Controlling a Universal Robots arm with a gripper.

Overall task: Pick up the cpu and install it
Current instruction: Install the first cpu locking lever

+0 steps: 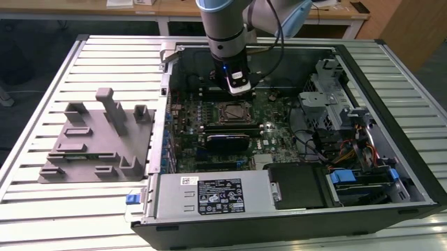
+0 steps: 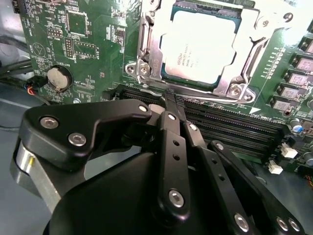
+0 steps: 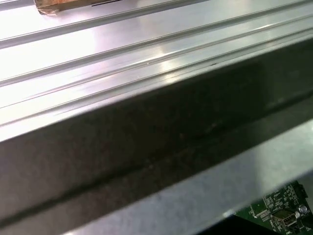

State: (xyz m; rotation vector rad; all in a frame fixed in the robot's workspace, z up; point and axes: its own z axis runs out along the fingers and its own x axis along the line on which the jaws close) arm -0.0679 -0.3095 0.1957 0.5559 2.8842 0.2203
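The exterior view took in the whole scene: an open computer case (image 1: 293,130) lying on a slatted metal table (image 1: 42,219), a grey moulded fixture block (image 1: 98,141) on the exterior view's left, and the arm reaching down over the far part of the motherboard (image 1: 272,133). A white label (image 1: 220,193) with dark print sat on the power supply at the near edge; its writing could not be made out.

The second wrist view showed the cpu (image 2: 200,46), also visible in the exterior view (image 1: 232,112), seated in the socket frame (image 2: 146,54): a flat square with a bright silver top and faint print too small to read. The gripper (image 2: 168,98) had its black fingers (image 2: 171,142) pressed together, grasping nothing, just beside the memory slots (image 2: 230,129).

The first wrist view showed table slats and the case's dark edge (image 3: 146,142).
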